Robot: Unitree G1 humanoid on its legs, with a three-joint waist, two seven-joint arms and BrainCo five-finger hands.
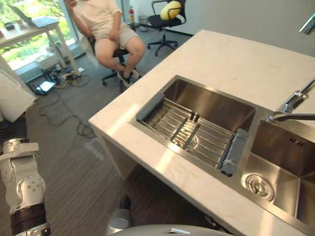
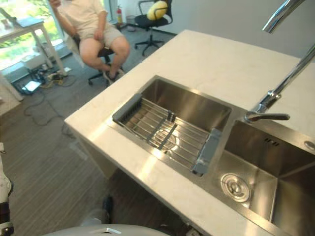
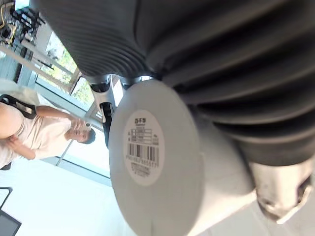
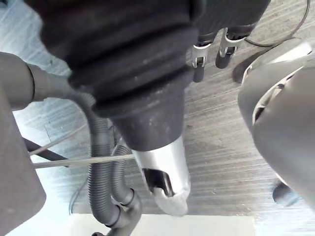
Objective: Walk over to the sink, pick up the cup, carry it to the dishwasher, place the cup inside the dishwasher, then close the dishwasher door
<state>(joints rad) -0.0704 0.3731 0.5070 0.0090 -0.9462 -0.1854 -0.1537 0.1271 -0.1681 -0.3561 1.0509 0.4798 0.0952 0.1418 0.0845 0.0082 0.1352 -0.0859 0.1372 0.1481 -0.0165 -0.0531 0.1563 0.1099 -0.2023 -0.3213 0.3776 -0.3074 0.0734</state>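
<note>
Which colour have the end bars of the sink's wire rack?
Grey end bars, clearest in the left eye view.

Quick tally: one white tabletop is seen, with two sink basins sunk into it. One wire rack, one faucet and two drain strainers are counted. Further back, one seated person, two office chairs and one desk are spotted.
</note>
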